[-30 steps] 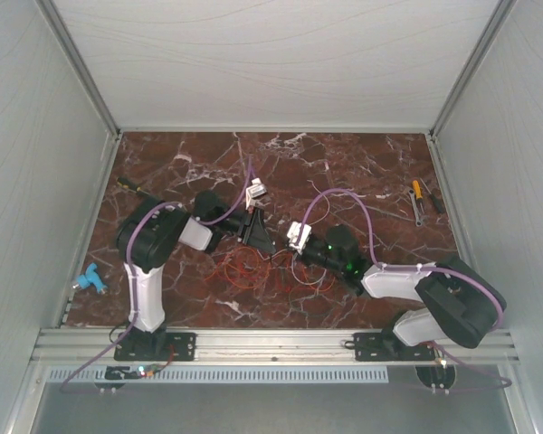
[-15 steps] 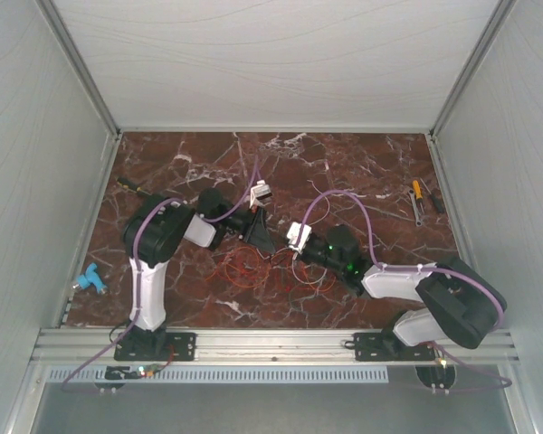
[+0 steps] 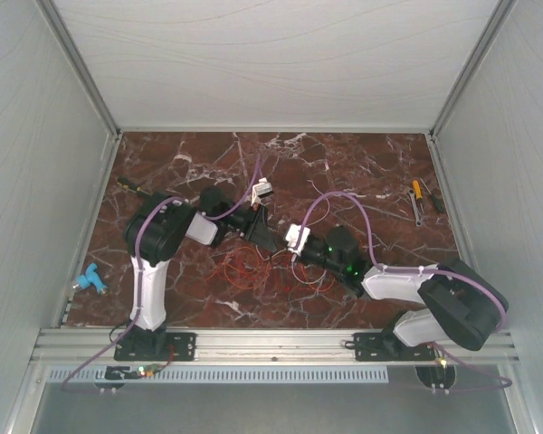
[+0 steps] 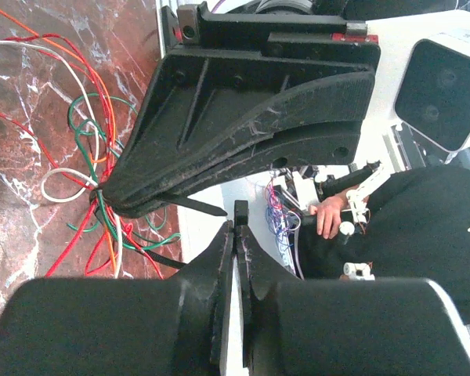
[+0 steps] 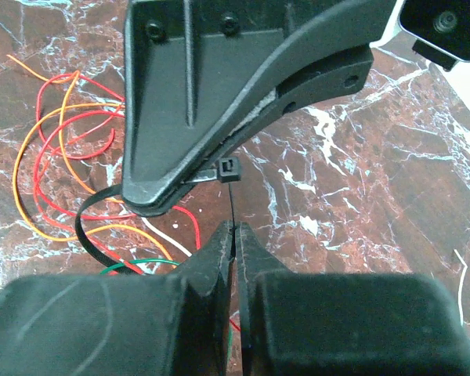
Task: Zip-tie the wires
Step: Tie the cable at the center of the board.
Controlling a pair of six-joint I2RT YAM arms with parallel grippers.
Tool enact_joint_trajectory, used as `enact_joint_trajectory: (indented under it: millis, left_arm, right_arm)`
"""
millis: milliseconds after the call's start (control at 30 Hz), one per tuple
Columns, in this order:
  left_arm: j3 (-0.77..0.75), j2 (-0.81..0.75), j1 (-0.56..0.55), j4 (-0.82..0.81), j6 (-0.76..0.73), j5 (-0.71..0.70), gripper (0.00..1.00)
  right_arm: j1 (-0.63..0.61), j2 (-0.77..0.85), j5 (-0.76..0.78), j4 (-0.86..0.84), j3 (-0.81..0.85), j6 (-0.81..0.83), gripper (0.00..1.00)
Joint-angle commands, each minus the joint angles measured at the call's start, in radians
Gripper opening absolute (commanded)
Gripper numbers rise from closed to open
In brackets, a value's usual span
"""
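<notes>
Zip tie [image 5: 228, 169] partly behind left tool [image 5: 149, 196]

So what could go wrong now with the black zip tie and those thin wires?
The right end effector pinches only the thin tail of the zip tie, so it might slip out during a pull. The wires sprawl in loose loops, so some could be left outside the zip tie's loop or snag. The left end effector sits very close to the right one, so they could bump.

Left end effector [image 4: 235, 227], right end effector [image 5: 233, 229]: clamped
</notes>
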State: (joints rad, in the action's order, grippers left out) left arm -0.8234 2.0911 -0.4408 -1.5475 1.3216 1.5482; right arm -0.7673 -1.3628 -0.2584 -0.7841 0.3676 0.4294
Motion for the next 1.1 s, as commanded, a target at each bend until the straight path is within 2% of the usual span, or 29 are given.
enact_joint_trajectory:
  millis: [0,1067]
  left_arm:
    - [-0.037,0.026,-0.005,-0.114,0.007,0.010,0.00]
    - [-0.042,0.015,-0.008,-0.117,0.015,0.005,0.00]
  right_arm:
    - [-0.017,0.016,-0.006,-0.067,0.003,0.016,0.00]
    - [-0.018,0.047,0.023,-0.100,-0.021,-0.027,0.00]
